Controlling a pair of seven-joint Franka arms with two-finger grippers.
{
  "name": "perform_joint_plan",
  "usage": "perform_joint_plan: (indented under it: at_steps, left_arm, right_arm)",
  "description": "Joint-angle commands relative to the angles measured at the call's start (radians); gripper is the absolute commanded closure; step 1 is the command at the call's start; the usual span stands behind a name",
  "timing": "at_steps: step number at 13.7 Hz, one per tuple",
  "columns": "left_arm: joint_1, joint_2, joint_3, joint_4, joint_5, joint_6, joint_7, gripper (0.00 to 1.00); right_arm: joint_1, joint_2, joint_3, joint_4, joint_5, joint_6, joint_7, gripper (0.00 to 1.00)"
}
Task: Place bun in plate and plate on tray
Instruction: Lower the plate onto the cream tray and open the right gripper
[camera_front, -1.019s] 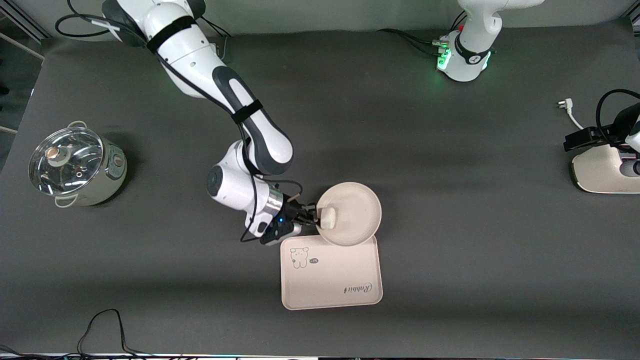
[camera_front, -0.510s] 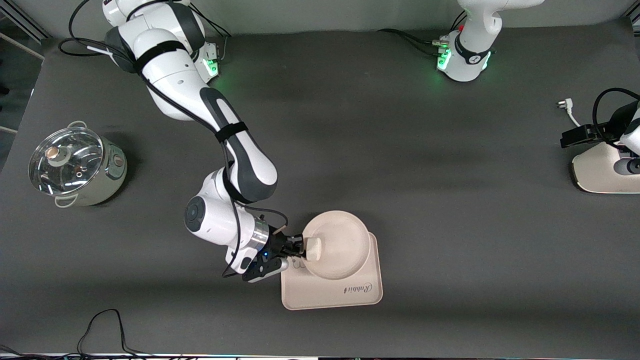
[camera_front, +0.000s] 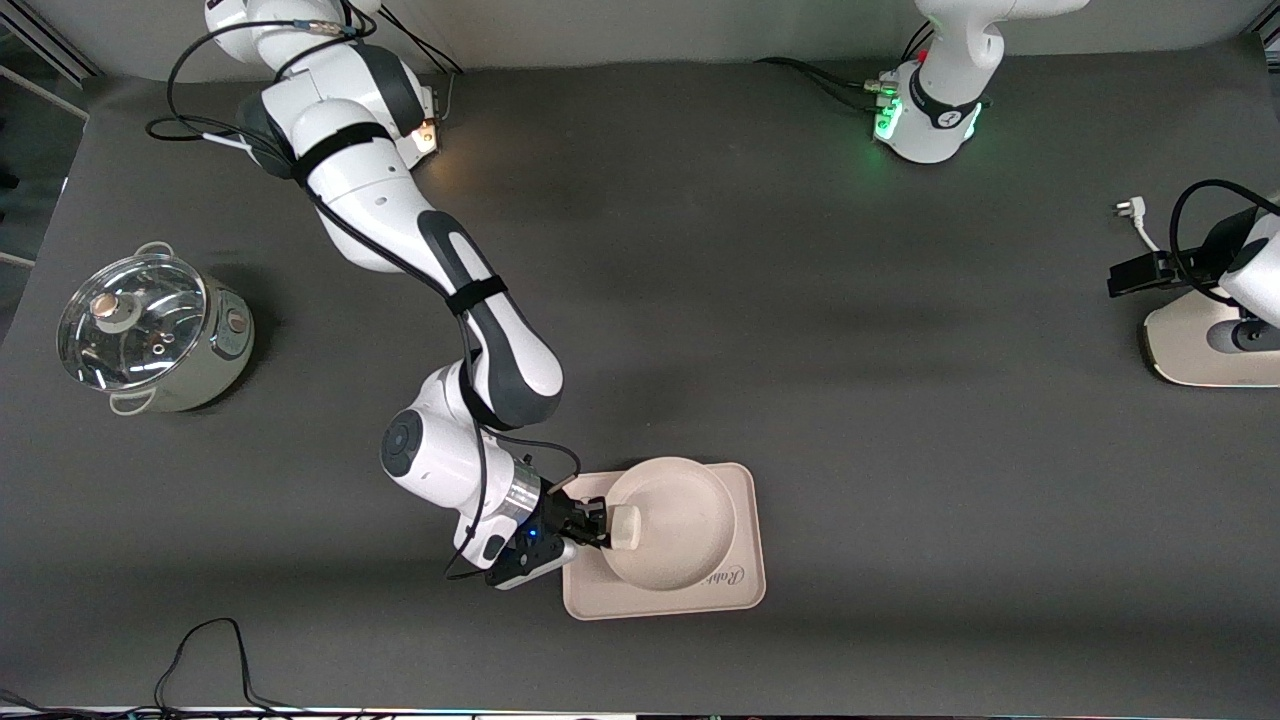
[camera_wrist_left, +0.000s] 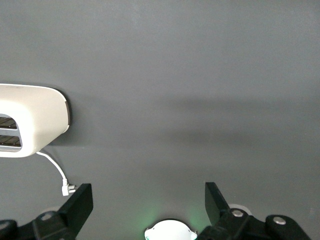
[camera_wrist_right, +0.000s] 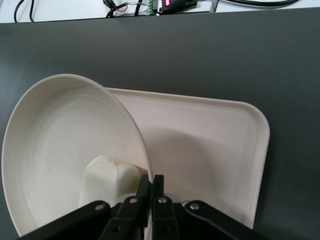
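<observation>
The round cream plate (camera_front: 675, 520) is over the rectangular tray (camera_front: 745, 560), tilted, with the off-white bun (camera_front: 627, 527) lying in it by the gripped edge. My right gripper (camera_front: 598, 527) is shut on the plate's rim at the edge toward the right arm's end. In the right wrist view the plate (camera_wrist_right: 60, 140) holds the bun (camera_wrist_right: 107, 180), my right gripper (camera_wrist_right: 151, 186) pinches its rim, and the tray (camera_wrist_right: 215, 150) lies beneath. My left gripper (camera_wrist_left: 147, 200) is open and empty, waiting at the left arm's end of the table.
A cream-white pot with a glass lid (camera_front: 150, 335) stands toward the right arm's end. A white appliance (camera_front: 1200, 345) with a plug cord (camera_front: 1135, 220) sits at the left arm's end; it also shows in the left wrist view (camera_wrist_left: 30, 120).
My right gripper has carried the plate with the bun toward the front camera, from the bare table beside the tray's edge to over the tray. The left arm shifted slightly.
</observation>
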Motion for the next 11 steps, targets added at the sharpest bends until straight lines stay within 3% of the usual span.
perform_joint_plan:
  at_steps: [1, 4, 5, 6, 8, 9, 11]
  left_arm:
    - [-0.025, 0.019, 0.003, 0.000, -0.007, 0.019, 0.014, 0.00]
    - [-0.043, 0.015, 0.003, 0.002, -0.003, 0.022, -0.003, 0.00]
    - [-0.037, 0.018, 0.005, -0.003, -0.007, 0.037, 0.006, 0.00]
    - [-0.036, 0.027, 0.005, -0.010, -0.007, 0.078, 0.011, 0.00]
    - [-0.036, 0.028, 0.005, -0.039, -0.009, 0.145, 0.011, 0.00]
    - [-0.036, 0.028, 0.005, -0.038, -0.012, 0.148, 0.002, 0.00]
    - [-0.046, 0.028, 0.003, -0.030, -0.010, 0.162, -0.001, 0.00]
  right_arm:
    - [-0.009, 0.070, 0.041, 0.085, -0.020, 0.063, -0.011, 1.00]
    - [-0.010, 0.085, 0.050, 0.083, -0.018, 0.129, -0.009, 1.00]
    - [-0.010, 0.088, 0.055, 0.083, -0.018, 0.135, -0.011, 0.91]
    - [-0.010, 0.089, 0.055, 0.083, -0.018, 0.141, -0.011, 0.57]
    - [-0.012, 0.085, 0.055, 0.078, -0.018, 0.146, -0.030, 0.30]
    - [-0.012, 0.082, 0.055, 0.077, -0.017, 0.146, -0.037, 0.01]
    - [-0.030, 0.068, 0.054, 0.077, -0.015, 0.132, -0.038, 0.00]
